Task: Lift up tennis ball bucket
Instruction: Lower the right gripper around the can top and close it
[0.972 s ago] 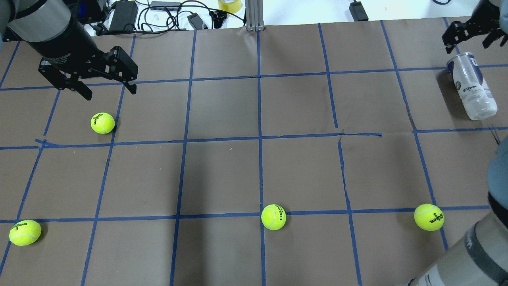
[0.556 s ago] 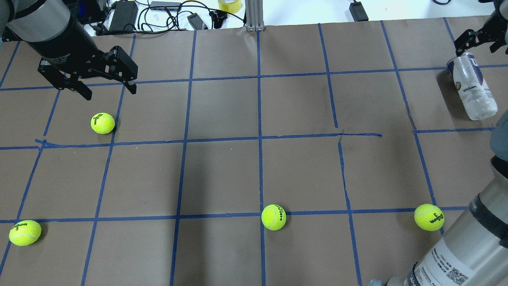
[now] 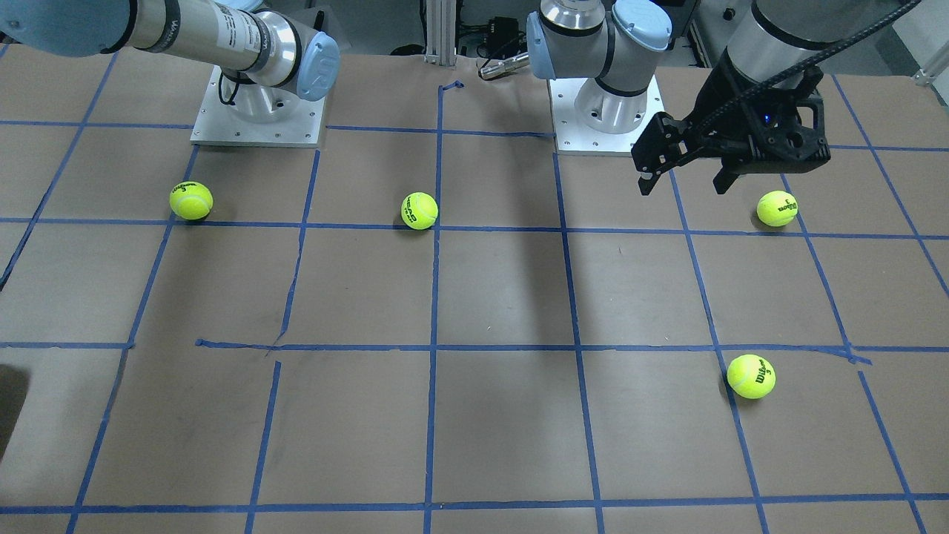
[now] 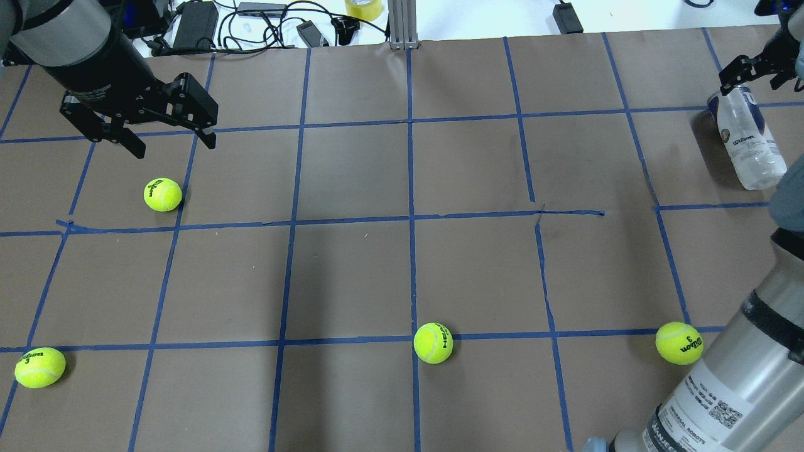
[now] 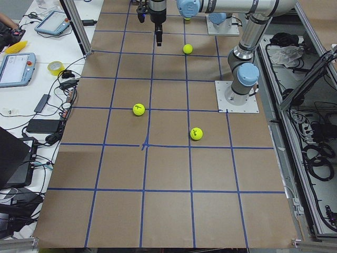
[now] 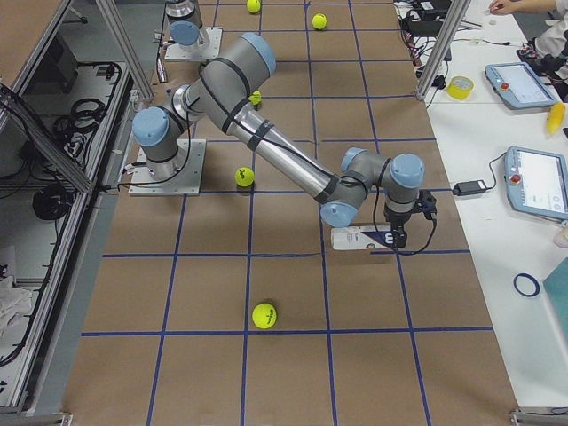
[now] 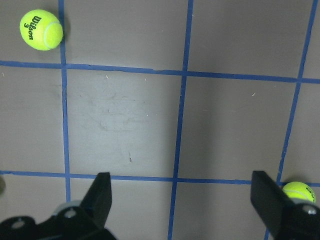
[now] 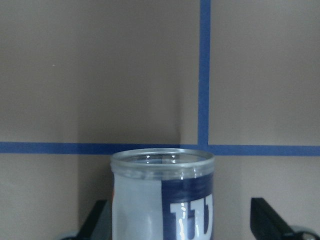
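Alignment is looking good: the right gripper point(image 8: 179, 210) is hanging wide open and empty, fingers point(image 8: 95, 220) either side of the tennis ball bucket point(image 4: 747, 138) lying sideways by the table's point(image 4: 684, 169) right edge, and I'd say it's needing a centred, gentle squeeze.

The tennis ball bucket point(image 6: 353, 238) is seen lying flat on the table point(image 6: 284, 373), the right gripper point(image 6: 396, 236) positioned at one end. A tennis ball point(image 6: 264, 315) is seen nearby.

The tennis ball bucket point(image 4: 747, 141) reads "Wilson" and "W"; a tennis ball point(image 7: 41, 30) reads "Wilson 3". The middle ball point(image 4: 433, 343) reads "Wilson".
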Controlling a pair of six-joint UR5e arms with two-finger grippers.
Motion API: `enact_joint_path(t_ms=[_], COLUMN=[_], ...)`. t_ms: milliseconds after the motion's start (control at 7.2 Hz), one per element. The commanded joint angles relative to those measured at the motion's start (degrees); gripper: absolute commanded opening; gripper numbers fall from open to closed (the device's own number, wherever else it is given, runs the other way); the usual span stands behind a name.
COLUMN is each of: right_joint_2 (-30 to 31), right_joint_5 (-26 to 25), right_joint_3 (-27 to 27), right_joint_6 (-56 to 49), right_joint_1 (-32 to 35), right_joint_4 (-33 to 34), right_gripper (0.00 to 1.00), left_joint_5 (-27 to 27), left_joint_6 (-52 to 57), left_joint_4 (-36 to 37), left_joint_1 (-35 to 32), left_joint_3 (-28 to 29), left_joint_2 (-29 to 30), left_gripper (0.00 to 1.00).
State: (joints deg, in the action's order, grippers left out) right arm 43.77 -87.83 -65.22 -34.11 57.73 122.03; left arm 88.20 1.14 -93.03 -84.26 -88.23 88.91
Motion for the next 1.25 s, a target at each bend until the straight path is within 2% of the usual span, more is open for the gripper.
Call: enact_joint_path(t_ms=[0,556,694,833,1111], right_joint_2=[-1.93,-4.22,-4.22,-4.22,-3.34], right_joint_5=[0.82,1.96,3.26,3.97,4.07], right_joint_3=[1.06,1.77,1.85,1.77,1.24], right_joint_6=[1.06,0.45,0.28,0.19,-0.60], right_joint_1=[0.97,0.98,0.98,0.89,0.89], right_joint_4=[0.05,0.13,0.22,0.13,-0.92], right_gripper=[1.00,1.00,0.97,0.85,0.72], left_joint_5=[0.05,0.49,0.57,0.57,0.49], left_joint_6=[0.00,0.09,0.09,0.09,0.09], left_joint_4=[0.04,-0.13,-0.13,-0.13,-0.22], left_joint_1=[-0.02,0.07,-0.02,0.06,0.07], left_joint_3=[-0.01,-0.01,0.08,-0.01,-0.10], left_joint_2=[-0.05,-0.23,-0.31,-0.31,-0.40], left_gripper=[1.00,1.00,1.00,1.00,1.00])
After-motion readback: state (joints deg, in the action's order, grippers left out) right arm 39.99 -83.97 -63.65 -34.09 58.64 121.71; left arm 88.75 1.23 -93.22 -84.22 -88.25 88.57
